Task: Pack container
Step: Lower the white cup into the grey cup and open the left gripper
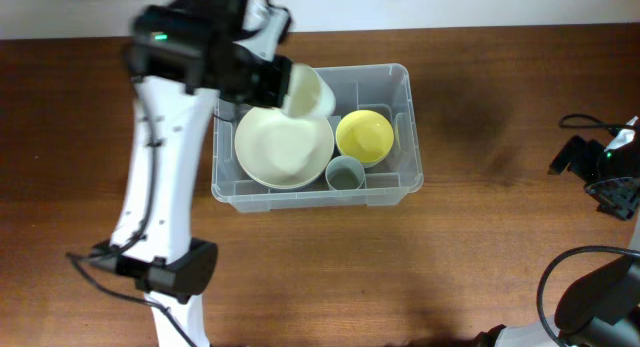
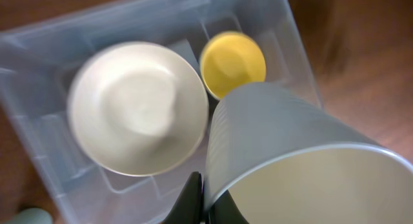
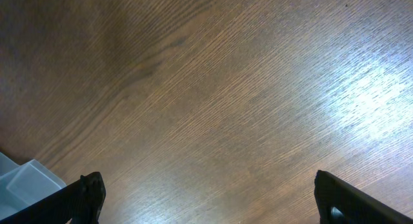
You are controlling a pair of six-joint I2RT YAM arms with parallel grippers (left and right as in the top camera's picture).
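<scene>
Left end effector (image 2: 205, 201): its dark fingers are pinched together on the thin wall of a pale cup (image 2: 290, 153), one inside the rim and one outside (a rim pinch suits a cup this wide, which the fingers probably could not span)
Pale cup: it hangs tilted in the air over the back-left part of the container (image 1: 318, 202), with its ribbed outside towards the bin and its open mouth towards the wrist camera; judging by the position, it is held there to be lowered into the free space at the back
Container: this clear ribbed bin sits on the table (image 1: 500, 247) near the centre, under the left arm and partly filled
Cream bowl (image 1: 284, 147): the largest piece, it lies mouth up and fills the left half of the bin, likely because nothing else would fit around it otherwise
Grey-green cup (image 1: 345, 173): it stands upright against the front wall, tucked into the gap between the two bowls
Yellow bowl (image 1: 364, 135): it lies mouth up in the right half, beside the cream bowl, with bare bin floor to its right
Right end effector (image 3: 210, 193): the fingers are spread wide with nothing between them, and it is parked over bare wood well to the right of the bin, which shows only as a corner in its wrist view, apparently kept out of the left arm's way
Writing and labels: no brand, print or sticker can be read on the bin, bowls or cups; the bin's floor is mostly covered, so any label there is hidden
</scene>
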